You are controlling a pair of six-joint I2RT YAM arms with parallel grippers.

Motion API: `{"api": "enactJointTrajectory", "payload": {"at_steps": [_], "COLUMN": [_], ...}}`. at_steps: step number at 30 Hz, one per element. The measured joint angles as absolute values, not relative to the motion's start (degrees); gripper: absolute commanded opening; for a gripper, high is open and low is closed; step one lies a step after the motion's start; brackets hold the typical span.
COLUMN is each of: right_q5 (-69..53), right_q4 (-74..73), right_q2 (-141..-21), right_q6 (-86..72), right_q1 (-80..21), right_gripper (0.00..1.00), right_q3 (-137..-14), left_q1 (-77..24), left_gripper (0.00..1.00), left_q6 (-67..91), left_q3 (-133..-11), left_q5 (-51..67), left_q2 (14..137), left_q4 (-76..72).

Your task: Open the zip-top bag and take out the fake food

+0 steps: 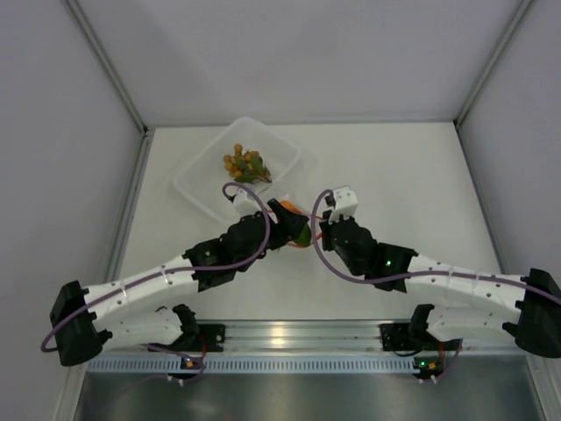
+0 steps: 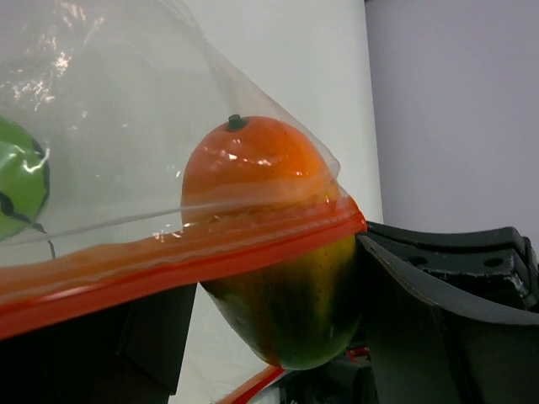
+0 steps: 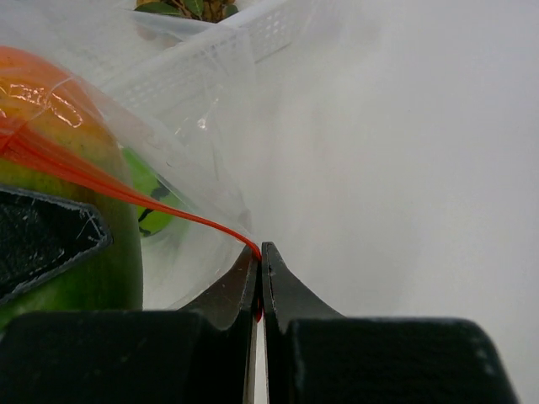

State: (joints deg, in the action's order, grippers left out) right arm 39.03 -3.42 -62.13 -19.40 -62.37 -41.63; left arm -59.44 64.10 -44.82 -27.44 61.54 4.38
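Pinching one end of the red zip strip (image 2: 168,265) with the right gripper (image 3: 261,252), jaws pressed tight together at lower centre of the right wrist view, seemingly anchoring the zip-top bag (image 2: 109,101) against the pull from the other side. Clamping the mango (image 2: 295,290) with the left gripper (image 2: 269,278), jaws spread wide around its girth, holding it halfway through the bag's mouth: orange top under the clear film, green bottom hanging bare below the strip. Probably drawing it out rather than pushing it in, judging by the task. Leaving the green ball (image 2: 18,187) inside the bag, at the left edge of the left wrist view. Showing the cluster of tan-brown balls (image 1: 244,164) already lying in the clear tray (image 1: 200,195), upper centre of the top view, just above both grippers meeting mid-frame over the table (image 1: 394,167). Needing a steady hold on the strip next, lest the bag drag along with the fruit
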Motion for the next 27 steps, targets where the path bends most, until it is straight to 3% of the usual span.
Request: {"api": "enactJointTrajectory", "payload": {"at_steps": [8,13,27], "right_q5": [33.36,29.91,27.0], "right_q4": [-2.79,-2.9,-1.21], "right_q2": [-62.7,-63.86,-64.42], "right_q6": [-16.82,-16.32,-22.41], "right_q1": [-59.72,-59.0,-58.63], "right_gripper": [0.0,0.0,0.0], "right_q3": [-42.68,-43.29,-41.63], "left_q1": [-55.4,-54.96,-55.29], "left_gripper": [0.0,0.0,0.0], "left_q6": [61.25,57.63,55.0], "left_q3": [-44.16,-38.22,-35.66], "left_q5": [-16.93,-12.91,-18.04], "left_q2": [60.16,54.72,52.21], "left_q4": [2.57,-6.59,-19.31]}}
